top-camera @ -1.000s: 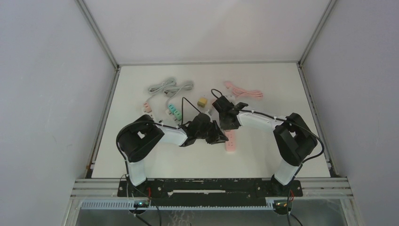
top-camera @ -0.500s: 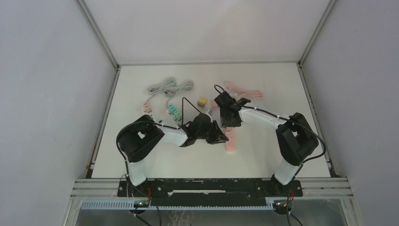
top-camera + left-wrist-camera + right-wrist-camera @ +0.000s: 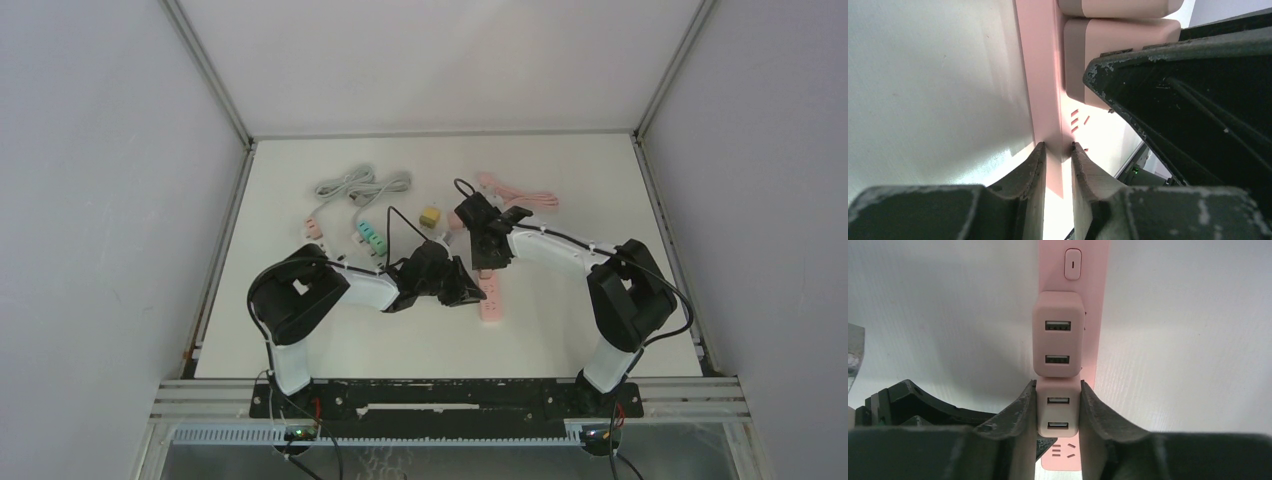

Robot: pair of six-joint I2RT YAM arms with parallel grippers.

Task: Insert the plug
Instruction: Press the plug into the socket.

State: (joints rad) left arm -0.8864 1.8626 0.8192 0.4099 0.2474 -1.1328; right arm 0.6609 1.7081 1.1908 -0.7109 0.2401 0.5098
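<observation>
Your left gripper (image 3: pixel 1058 150) is clamped on the thin edge of the pink power strip (image 3: pixel 1099 335), evidently to pin it to the table (image 3: pixel 540 340) so it cannot slide while the other arm pushes. Your right gripper (image 3: pixel 1058 390) has its jaws closed against both sides of the plug (image 3: pixel 1058 412), which sits on the strip touching a matching charger (image 3: pixel 1057 335). The plug is a small pale pink block with rounded corners and two USB ports on its face, and it looks level with its neighbour, so I judge it seated or nearly so.
</observation>
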